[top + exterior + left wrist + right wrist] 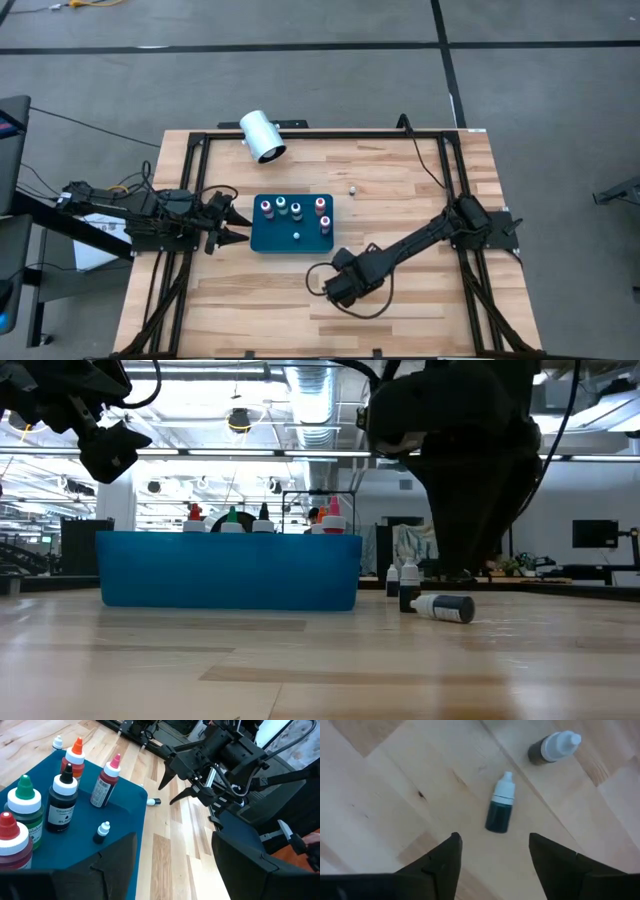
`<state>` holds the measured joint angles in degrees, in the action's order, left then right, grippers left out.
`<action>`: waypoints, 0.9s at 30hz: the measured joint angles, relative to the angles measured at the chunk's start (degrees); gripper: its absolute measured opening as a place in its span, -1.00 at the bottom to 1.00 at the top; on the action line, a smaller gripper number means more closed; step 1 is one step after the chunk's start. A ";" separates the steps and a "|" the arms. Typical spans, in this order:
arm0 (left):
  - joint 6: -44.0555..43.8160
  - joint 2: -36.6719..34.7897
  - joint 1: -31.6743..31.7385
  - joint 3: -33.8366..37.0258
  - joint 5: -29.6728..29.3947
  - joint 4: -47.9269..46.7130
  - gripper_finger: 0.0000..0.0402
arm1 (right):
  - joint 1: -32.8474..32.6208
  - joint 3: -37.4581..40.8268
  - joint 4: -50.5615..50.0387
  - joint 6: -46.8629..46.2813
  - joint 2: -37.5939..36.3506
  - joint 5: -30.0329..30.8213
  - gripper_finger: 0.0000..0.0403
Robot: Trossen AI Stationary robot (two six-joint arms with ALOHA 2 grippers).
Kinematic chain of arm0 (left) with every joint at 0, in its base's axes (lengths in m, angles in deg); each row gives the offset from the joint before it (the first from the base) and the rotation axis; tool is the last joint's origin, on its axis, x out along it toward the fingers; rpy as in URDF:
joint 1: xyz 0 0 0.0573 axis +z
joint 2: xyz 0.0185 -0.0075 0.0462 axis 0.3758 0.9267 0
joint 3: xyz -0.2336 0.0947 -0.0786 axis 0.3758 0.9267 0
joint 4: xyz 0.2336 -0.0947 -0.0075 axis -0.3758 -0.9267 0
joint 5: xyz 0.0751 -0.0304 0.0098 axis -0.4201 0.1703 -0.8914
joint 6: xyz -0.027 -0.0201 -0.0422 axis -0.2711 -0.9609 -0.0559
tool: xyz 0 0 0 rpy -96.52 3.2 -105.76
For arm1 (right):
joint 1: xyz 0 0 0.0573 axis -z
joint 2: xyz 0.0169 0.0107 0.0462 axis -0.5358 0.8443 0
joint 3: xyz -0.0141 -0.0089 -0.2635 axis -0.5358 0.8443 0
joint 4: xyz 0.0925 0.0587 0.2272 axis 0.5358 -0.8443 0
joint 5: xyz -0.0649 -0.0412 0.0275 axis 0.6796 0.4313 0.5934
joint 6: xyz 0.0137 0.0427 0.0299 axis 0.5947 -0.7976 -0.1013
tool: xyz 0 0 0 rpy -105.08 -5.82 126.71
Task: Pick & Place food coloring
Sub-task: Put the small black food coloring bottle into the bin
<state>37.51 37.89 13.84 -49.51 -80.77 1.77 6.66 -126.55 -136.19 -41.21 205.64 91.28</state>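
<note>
Hovering: right gripper (pixel 492 852), jaws wide, empty, above dark bottle (pixel 500 804) lying on table (pixel 420 300) near front edge
Waiting: left gripper (pixel 236 224), jaws spread, empty, beside teal tray (pixel 292 246)
Standing: six bottles on tray

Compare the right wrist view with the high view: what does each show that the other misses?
Only the right wrist view shows two small dark bottles with white caps on bare wood: a lying bottle just ahead of the open right gripper, and a second bottle farther off.

Only the high view shows the teal tray holding capped bottles, the white cylinder on its side, a small whitish piece on the wood beside the tray, and the left gripper open at the tray's left edge.

Both show the wooden table and the right arm's end.
</note>
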 joint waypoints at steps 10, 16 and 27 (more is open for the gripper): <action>0.00 0.00 0.01 0.00 0.00 0.07 0.24 | 1.38 -0.02 1.49 2.19 0.00 0.26 0.12; 0.00 0.00 0.00 0.00 0.02 0.12 0.24 | 1.95 -0.02 1.45 3.27 0.00 0.47 0.12; 0.27 0.01 0.00 0.00 0.04 0.13 0.24 | 1.33 0.26 0.96 2.81 0.00 0.61 0.12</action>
<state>37.78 37.91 13.85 -49.51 -80.72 1.90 8.00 -126.29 -135.24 -38.39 205.64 91.89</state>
